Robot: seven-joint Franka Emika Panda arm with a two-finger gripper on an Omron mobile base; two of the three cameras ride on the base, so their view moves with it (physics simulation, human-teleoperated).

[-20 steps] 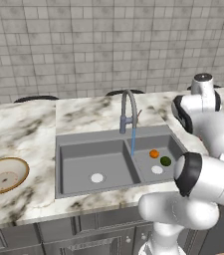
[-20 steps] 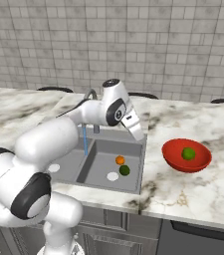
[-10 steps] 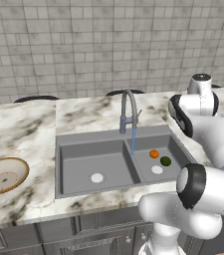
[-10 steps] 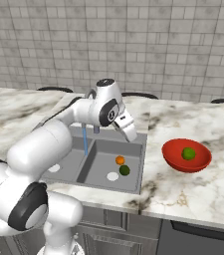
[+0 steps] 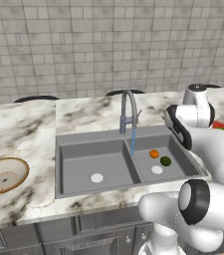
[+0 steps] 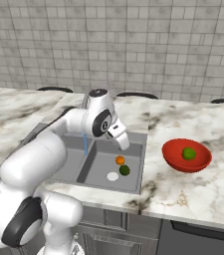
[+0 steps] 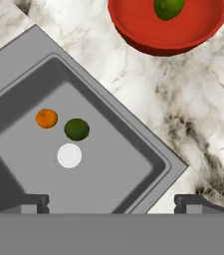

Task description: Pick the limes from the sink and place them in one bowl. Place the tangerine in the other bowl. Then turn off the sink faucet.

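My gripper [image 6: 123, 142] hangs open and empty above the right basin of the sink [image 5: 83, 159], its fingertips [image 7: 34, 201] wide apart in the hand view. On the basin floor lie the tangerine [image 7: 47, 118] and a dark lime [image 7: 76, 129], side by side near the white drain [image 7: 69, 155]. The same tangerine [image 6: 120, 160] and dark lime [image 6: 125, 170] sit just below the hand in the right base view. A lighter lime [image 6: 188, 153] rests inside the red bowl [image 6: 173, 158] on the counter to the right. The tan bowl [image 5: 4, 175] stands far left. Water runs from the faucet [image 5: 127, 112].
The thin blue stream [image 5: 133, 142] falls between the two basins. The left basin holds only its drain [image 5: 97, 178]. Marble counter [image 7: 183, 114] separates the sink's right edge from the red bowl. A tiled wall rises behind the counter.
The hand has swung left, away from the red bowl, and dropped a little toward the sink's right basin. Its jaws stay wide. The fruits have not moved.
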